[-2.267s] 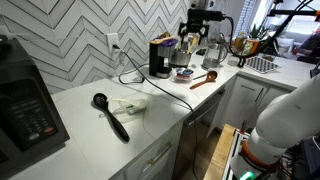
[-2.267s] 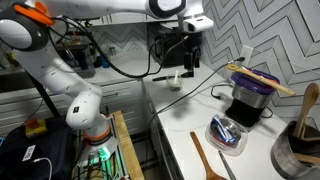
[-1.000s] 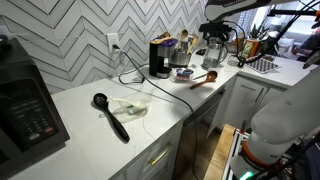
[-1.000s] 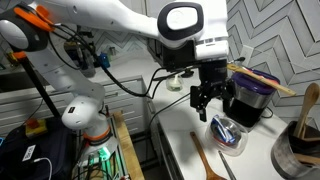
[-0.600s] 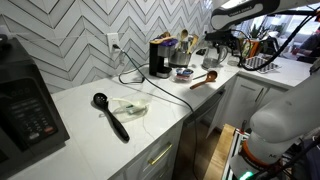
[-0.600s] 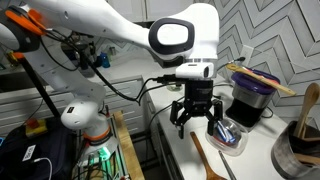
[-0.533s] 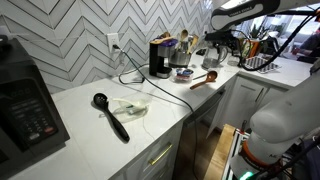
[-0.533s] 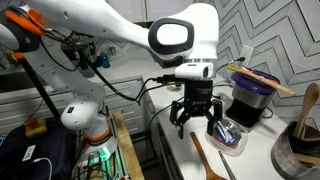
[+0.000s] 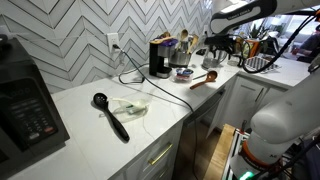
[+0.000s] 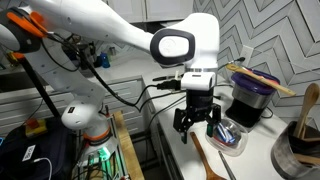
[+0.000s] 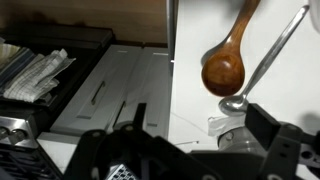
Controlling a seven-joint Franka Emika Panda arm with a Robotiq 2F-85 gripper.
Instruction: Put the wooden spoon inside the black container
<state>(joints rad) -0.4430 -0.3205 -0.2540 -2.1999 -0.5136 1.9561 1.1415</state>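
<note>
The wooden spoon point(image 11: 223, 70) lies flat on the white worktop point(image 11: 195, 115) close to its front edge. In the wrist view its rounded bowl is nearest the hand and its handle runs away toward the top of the picture. A thin metal spoon point(image 11: 270, 55) lies just beside it, and their bowls are so close that I cannot tell whether they touch. The hand point(image 10: 200, 124) hovers above the spoon with its fingers spread wide and nothing between them. In the wrist view it looks centred over the worktop edge rather than over the spoon, which sits off to one side. The step in hand appears to be the approach for the pick. To do it well, the hand should first shift sideways until the handle lies midway between the fingers, then turn so the fingers close across the handle and not along it. Gripping the handle a little way up from the bowl would probably keep the fingertips clear of the metal spoon. The hand should come down straight and low, because the handle is thin and lies flat on the surface. The black container point(image 9: 159, 60) stands well apart by the wall, beyond the silver bowl point(image 9: 183, 74), so the carry will need height.
</note>
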